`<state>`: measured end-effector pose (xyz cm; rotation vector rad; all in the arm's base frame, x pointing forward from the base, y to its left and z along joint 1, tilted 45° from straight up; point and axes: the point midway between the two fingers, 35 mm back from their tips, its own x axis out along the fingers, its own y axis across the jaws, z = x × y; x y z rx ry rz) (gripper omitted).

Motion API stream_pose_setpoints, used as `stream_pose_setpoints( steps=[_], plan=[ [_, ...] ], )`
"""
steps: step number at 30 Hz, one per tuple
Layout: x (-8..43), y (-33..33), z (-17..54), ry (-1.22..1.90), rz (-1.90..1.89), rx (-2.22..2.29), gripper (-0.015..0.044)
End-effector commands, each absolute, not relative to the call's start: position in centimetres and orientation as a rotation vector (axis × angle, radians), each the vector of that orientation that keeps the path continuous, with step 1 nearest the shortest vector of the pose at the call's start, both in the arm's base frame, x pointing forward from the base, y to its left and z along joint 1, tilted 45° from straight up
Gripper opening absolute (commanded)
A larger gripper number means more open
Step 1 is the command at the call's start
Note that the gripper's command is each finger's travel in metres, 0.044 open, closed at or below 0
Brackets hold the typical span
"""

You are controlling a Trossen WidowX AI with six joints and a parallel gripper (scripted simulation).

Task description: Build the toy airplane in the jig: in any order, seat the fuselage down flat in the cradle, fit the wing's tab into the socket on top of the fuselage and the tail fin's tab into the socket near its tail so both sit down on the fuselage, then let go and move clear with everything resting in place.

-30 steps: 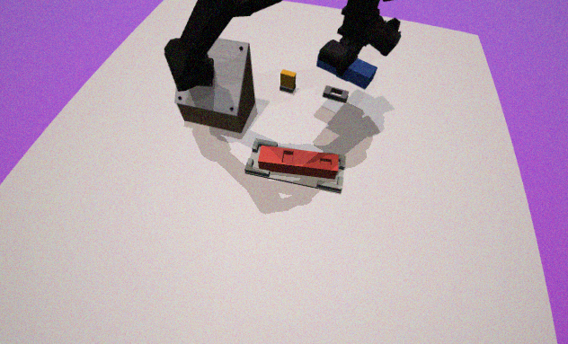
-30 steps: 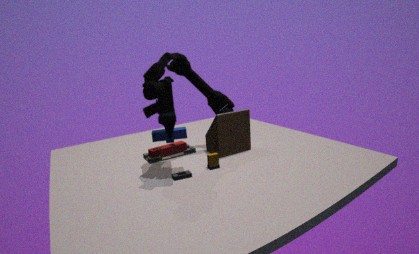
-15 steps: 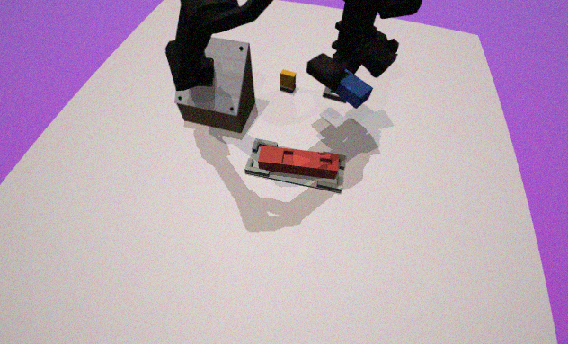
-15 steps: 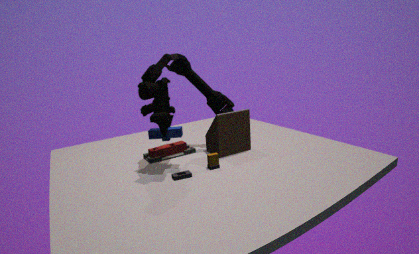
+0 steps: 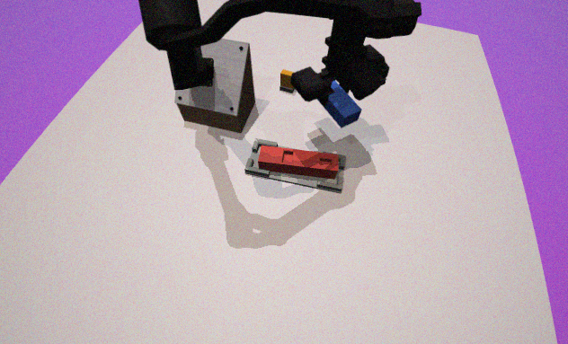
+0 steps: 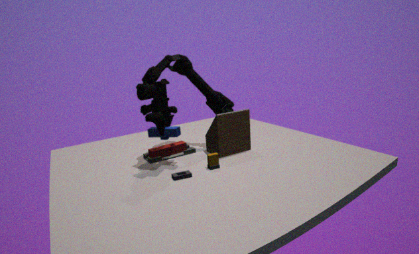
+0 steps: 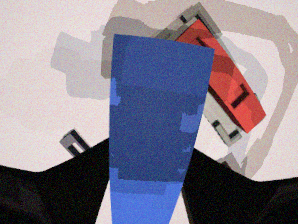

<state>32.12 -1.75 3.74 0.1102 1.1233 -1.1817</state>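
Note:
The red fuselage lies lengthwise in the grey cradle, its two dark sockets facing up. My gripper is shut on the blue wing. The wing hangs level above the table, behind the fuselage's right end in the top view, with its small tab pointing down in the exterior view. The yellow tail fin stands upright in a small dark holder, apart from the fuselage.
A small dark slotted stand sits empty near the tail fin; it is hidden in the top view. A large brown block with a sloped grey face stands by the arm's base, left of the tail fin in the top view.

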Motion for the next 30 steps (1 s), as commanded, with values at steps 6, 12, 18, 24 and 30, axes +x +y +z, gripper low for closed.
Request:
stream_pose_setpoints(
  steps=[6, 12, 18, 24, 30],
  plan=[
    [30.9, -3.9, 5.3, 1.033, -1.258, 0.215, 0.0000],
    [29.9, -5.3, 6.2, 0.974, -1.308, 0.281, 0.0000],
    [28.8, -6.7, 7.0, 0.913, -1.357, 0.346, 0.0000],
    [27.6, -8.0, 7.7, 0.850, -1.406, 0.410, 0.0000],
    [26.3, -9.2, 8.3, 0.783, -1.453, 0.472, 0.0000]
  ],
)
